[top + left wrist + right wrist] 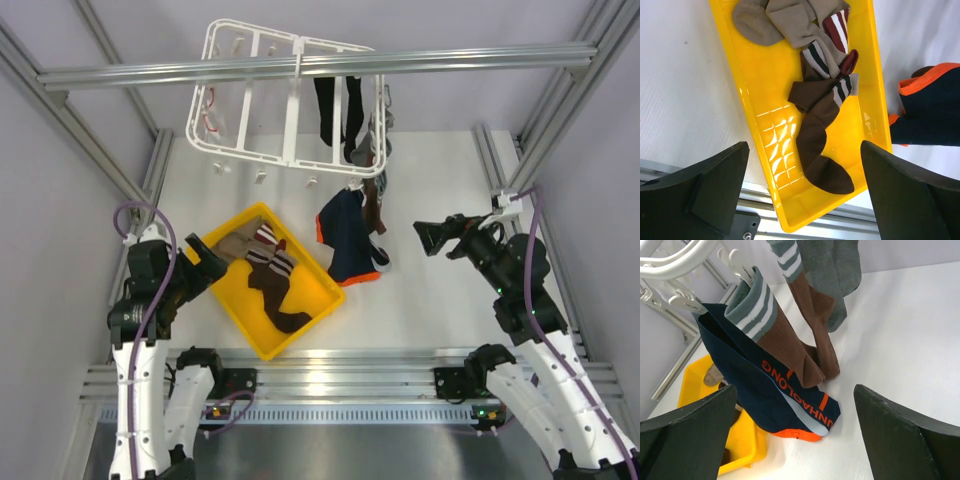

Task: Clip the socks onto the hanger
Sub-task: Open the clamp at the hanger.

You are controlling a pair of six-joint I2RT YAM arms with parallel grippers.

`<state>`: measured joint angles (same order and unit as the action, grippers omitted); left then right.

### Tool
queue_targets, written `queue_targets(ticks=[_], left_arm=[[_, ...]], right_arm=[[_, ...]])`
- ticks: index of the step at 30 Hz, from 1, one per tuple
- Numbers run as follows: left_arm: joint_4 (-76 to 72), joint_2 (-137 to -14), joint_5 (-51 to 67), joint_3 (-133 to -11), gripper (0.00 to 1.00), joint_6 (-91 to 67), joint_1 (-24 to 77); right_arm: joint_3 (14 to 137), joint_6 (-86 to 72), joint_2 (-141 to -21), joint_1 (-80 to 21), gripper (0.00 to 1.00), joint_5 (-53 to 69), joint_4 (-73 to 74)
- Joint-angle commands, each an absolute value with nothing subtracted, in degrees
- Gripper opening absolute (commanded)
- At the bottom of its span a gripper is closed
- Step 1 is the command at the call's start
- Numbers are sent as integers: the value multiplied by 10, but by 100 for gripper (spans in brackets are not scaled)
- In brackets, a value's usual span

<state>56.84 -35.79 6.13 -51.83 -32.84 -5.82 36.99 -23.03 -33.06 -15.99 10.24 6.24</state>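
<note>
Nearest, an aluminium rail point(340, 375) runs along the front edge of the white table point(450, 330). The table reaches back to grey walls point(40, 200), and an aluminium beam point(150, 72) crosses overhead.

The left gripper point(207, 258) hovers over the left corner of the yellow tray point(235, 315), jaws spread wide and holding nothing. In the tray lie a dark brown sock point(282, 300), a tan sock point(232, 247) and striped socks point(268, 240).

The right gripper point(425, 238) is also spread wide and empty, over bare table to the right of a navy sock point(345, 240) with orange trim. That sock and a brown sock point(370, 210) with a striped cuff hang from clips on the white hanger point(290, 100), their toes dangling above the table. Farther back, black socks point(338, 105) hang within the frame, under the beam.
</note>
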Motion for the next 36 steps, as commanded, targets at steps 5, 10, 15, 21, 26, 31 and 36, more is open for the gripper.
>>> queue_targets(ticks=[5,10,15,21,26,31,36], left_arm=[[498,-345,96,-592,98,-198,-60],[363,-267,285,-565,98,-143,-61],[221,-219,329,-463,96,-84,-60],[17,-239,364,-354,88,-31,-60],[-157,-278,410,-299,84,-48,-32],[-174,-354,324,-321,75,38,109],[-214,-430,165,-330,70,140,274]], right_arm=[[376,-247,-329,-149,100,120,55],[369,-257,-326,-141,100,126,49],[375,-260,-333,-127,100,134,44],[389,-259,-345,-120,100,151,38],[397,-248,-359,-118,100,159,36],[399,-247,-382,-117,100,161,17],[426,-235,-410,-116,100,156,22]])
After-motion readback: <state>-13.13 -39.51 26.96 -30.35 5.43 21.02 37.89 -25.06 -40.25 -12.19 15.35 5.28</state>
